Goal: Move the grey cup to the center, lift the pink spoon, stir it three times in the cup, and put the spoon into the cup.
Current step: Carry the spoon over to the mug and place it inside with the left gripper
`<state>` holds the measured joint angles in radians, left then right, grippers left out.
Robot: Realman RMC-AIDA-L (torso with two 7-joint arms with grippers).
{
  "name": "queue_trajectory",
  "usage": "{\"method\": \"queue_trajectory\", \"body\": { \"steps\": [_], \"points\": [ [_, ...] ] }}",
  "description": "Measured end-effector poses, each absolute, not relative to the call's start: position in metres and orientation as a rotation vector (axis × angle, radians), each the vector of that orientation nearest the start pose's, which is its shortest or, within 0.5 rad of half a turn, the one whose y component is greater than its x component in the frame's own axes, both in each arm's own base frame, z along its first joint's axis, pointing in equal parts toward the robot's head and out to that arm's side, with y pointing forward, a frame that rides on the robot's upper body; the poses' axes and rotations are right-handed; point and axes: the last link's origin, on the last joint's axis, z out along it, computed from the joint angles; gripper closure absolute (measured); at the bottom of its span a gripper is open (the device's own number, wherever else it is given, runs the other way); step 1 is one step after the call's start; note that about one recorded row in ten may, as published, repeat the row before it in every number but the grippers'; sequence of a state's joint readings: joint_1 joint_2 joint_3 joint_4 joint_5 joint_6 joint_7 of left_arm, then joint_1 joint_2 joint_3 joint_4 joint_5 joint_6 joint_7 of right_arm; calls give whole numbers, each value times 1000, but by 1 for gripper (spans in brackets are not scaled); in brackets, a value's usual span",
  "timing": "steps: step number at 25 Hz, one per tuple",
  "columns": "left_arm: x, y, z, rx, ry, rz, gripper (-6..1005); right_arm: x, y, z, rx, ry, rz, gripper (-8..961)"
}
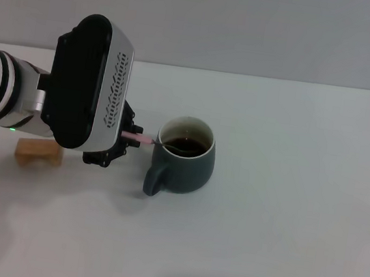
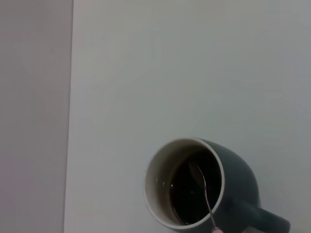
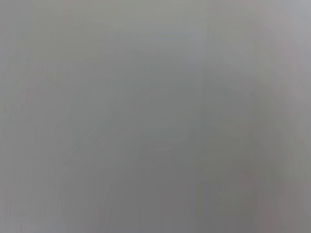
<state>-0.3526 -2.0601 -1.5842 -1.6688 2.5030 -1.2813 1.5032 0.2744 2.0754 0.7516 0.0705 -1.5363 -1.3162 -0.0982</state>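
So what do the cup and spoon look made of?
Cup: likely ceramic, with a matte slate-grey outside, a cream inside and a thick rim. Spoon: pale pink handle, maybe plastic or coated; its thin grey neck and bowl glint like metal. Left gripper holds it.

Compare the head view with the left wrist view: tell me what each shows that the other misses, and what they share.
Only the head view shows the left gripper shut on the pink spoon's handle, the tan wooden block behind the arm, and the mug's full handle. Only the left wrist view looks straight down into the grey cup, showing the spoon's metal neck and bowl dipped in the dark liquid. Both show the cup, the spoon and the white table.
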Motion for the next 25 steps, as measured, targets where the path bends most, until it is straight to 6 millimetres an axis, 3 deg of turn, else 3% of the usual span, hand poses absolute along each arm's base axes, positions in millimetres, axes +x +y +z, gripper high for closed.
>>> {"method": "queue_trajectory", "body": {
  "steps": [13,25],
  "points": [
    [-149,347,7,-2537,574,422,843,434,235,72,-919,595,323,954],
    [-149,343,-3,-2522,586,447,829,435,230,73,-913,592,316,954]
  ]
}}
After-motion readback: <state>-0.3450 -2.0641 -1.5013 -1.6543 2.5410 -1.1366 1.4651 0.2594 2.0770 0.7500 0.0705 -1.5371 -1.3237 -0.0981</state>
